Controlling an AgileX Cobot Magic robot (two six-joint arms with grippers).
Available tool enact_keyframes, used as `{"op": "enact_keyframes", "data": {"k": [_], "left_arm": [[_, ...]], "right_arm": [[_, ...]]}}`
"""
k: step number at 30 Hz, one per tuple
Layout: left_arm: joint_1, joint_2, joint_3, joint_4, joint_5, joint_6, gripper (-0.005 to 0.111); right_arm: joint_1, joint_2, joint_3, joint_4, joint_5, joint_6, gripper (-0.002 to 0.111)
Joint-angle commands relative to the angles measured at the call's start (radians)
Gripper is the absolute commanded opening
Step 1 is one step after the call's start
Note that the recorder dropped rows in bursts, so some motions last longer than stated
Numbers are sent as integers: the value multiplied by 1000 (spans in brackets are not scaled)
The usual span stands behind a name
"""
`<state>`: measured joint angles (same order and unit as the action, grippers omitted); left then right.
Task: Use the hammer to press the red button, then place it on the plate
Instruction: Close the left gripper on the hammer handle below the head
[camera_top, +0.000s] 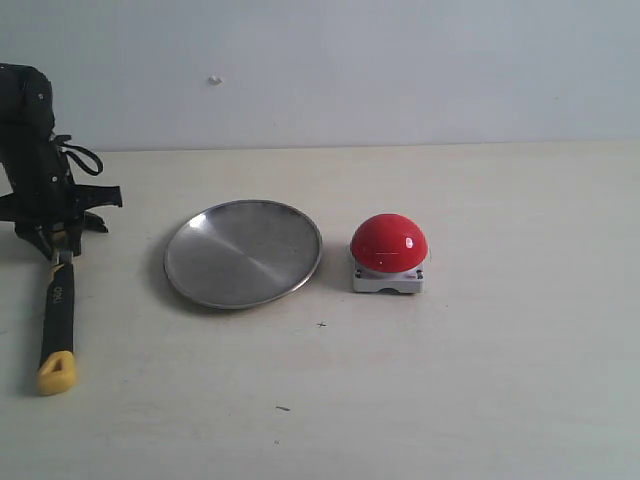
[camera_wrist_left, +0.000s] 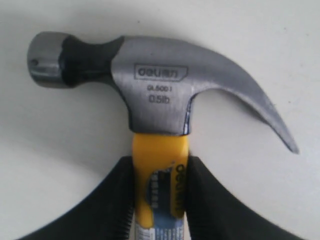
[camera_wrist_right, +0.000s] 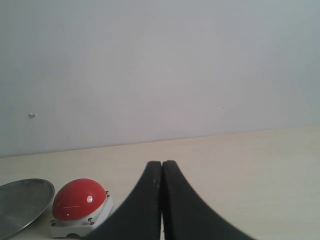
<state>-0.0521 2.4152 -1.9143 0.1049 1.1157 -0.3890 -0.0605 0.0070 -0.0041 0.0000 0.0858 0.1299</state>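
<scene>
The left gripper (camera_wrist_left: 160, 172) is clamping the yellow neck of the small steel-headed claw hammer (camera_top: 57, 312), which is lying at the exterior view's far left. Rigid and head-heavy, it is likely favouring this hold just below the head. The right gripper (camera_wrist_right: 161, 167) is hanging empty, jaws pressed together.

left arm (camera_top: 35, 130): black, bulky
cable (camera_top: 88, 157): black loop, arm's 3 o'clock
left gripper (camera_wrist_left: 160, 162): smooth, black, curved
right gripper (camera_wrist_right: 162, 165): black, tapering

Beige table (camera_top: 480, 380) w/ tiny dark specks (camera_top: 321, 324); white wall (camera_top: 400, 70) behind w/ small nub (camera_top: 214, 80).
</scene>
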Motion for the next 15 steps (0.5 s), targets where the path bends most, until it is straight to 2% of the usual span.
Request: {"op": "enact_keyframes", "data": {"k": [1, 7, 10, 15], "left_arm": [[1, 4, 3, 42, 13, 25, 16], [1, 4, 3, 43, 12, 59, 14], [1, 2, 3, 57, 21, 64, 0], [1, -11, 3, 61, 39, 75, 0]], "right_arm": [[-6, -7, 4, 0, -5, 3, 0], [-6, -7, 4, 0, -5, 3, 0], [-6, -7, 4, 0, -5, 3, 0], [-6, -7, 4, 0, -5, 3, 0]]}}
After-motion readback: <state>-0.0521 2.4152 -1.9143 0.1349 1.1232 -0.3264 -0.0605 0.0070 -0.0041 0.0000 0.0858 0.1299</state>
